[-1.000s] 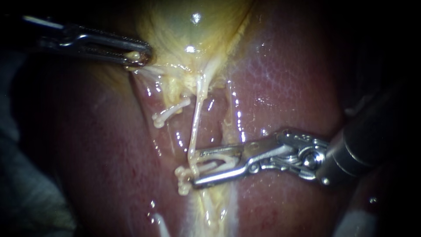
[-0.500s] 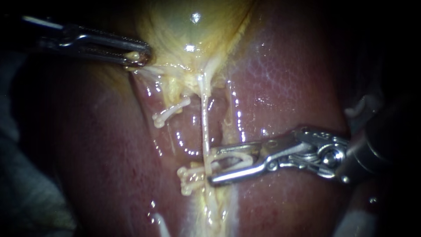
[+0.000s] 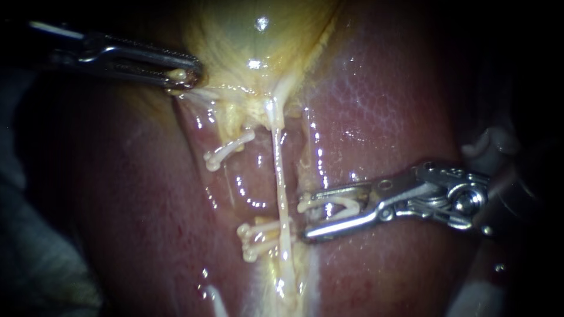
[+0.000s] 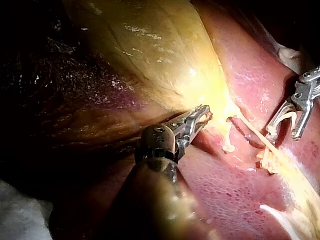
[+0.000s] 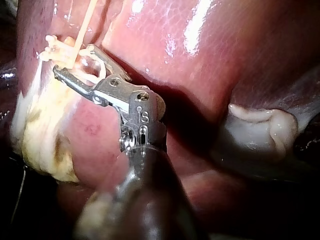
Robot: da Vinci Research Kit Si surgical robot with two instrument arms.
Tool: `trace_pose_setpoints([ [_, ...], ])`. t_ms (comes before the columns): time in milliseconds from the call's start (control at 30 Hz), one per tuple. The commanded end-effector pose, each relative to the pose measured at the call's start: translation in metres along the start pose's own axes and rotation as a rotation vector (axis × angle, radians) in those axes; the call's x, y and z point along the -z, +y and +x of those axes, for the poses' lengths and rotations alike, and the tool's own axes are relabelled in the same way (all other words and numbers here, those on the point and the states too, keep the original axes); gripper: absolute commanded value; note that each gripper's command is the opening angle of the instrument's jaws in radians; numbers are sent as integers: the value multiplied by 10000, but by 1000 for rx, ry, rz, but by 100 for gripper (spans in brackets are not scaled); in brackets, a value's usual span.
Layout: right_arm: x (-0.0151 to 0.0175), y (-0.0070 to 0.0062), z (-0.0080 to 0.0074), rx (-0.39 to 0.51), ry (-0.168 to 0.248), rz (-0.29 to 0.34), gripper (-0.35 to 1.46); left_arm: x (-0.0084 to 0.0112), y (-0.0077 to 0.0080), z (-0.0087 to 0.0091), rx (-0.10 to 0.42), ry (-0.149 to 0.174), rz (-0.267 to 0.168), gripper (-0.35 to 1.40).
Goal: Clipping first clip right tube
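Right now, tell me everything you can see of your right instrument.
My right instrument is shiny metal: a dark shaft entering from the right, a hinged wrist, two slim jaws. The jaws stand apart, roughly level, holding an open pale clip between them. Their tips point at the thin tube and lie just short of it, beside the clips on the other, cut tube's stump. Wet reddish liver lies beneath; contact with it cannot be told.

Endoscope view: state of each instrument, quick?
Left instrument: shut on the gallbladder edge.
Right instrument: holding a clip, beside the tube.
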Motion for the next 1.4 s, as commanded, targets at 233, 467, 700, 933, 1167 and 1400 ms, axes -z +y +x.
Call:
trace_pose_setpoints([
  [233, -10, 11, -1, 1, 12, -20, 50, 0, 0, 0, 0, 0, 0, -35],
  [467, -24, 16, -7, 7, 14, -26, 50, 0, 0, 0, 0, 0, 0, -35],
  [700, -36, 17, -8, 9, 16, -32, 50, 0, 0, 0, 0, 0, 0, -35],
  [933, -52, 12, -7, 9, 33, -25, 50, 0, 0, 0, 0, 0, 0, -35],
  [1167, -65, 7, -5, 7, 56, -13, 50, 0, 0, 0, 0, 0, 0, -35],
  [1400, -69, -2, -4, -6, 63, 9, 50, 0, 0, 0, 0, 0, 0, -35],
])
